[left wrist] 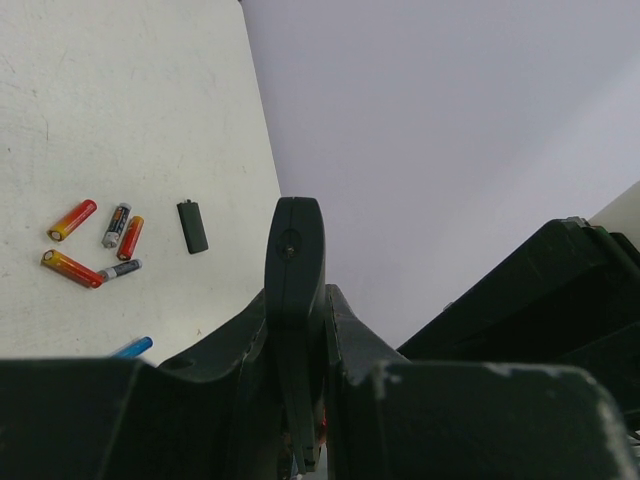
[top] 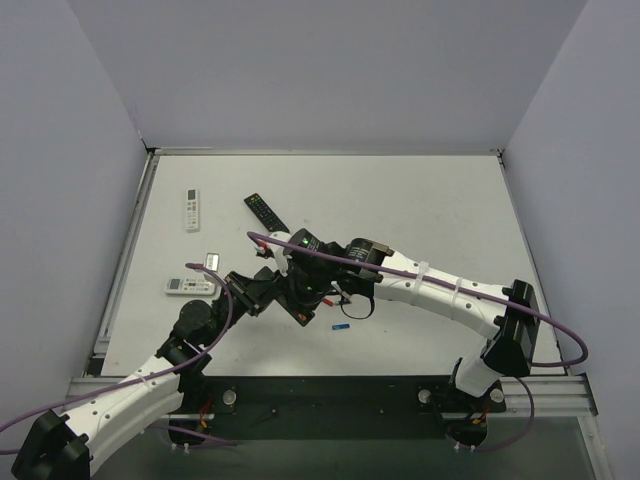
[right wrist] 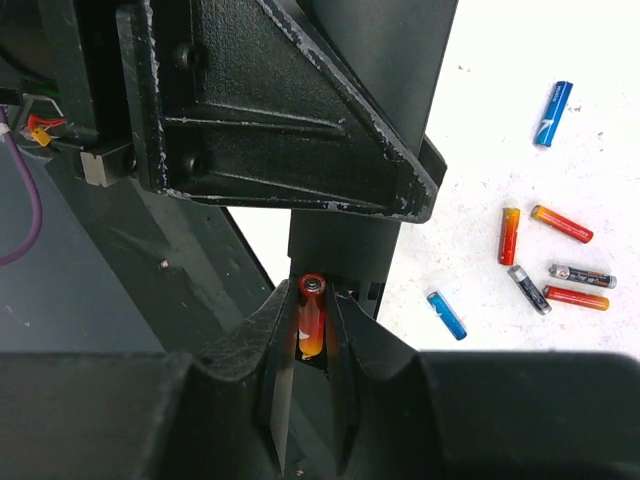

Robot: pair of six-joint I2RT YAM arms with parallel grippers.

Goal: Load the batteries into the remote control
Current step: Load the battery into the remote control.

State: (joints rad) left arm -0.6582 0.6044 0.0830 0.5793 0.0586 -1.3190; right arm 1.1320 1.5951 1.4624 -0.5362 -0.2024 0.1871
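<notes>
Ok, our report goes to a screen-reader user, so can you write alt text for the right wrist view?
The right gripper pinches a red-orange cylindrical battery upright, close against a slim matte-black remote that is raised off the table. To the right, several loose batteries, red-orange, blue and dark, lie scattered on the white table.

White table [top: 420,200], matte and lightly scuffed. Left side: one white remote [top: 192,209] lies lengthwise at the far end, a second white remote [top: 190,286] lies crosswise nearer, with a small silvery piece [top: 211,261] just beside it. A black remote with coloured buttons [top: 266,212] lies angled toward the centre. Mid-table: loose batteries [right wrist: 561,224] lie scattered, mostly red-orange, some dark, two blue, with a small black cover [left wrist: 193,226] flat near them.
</notes>
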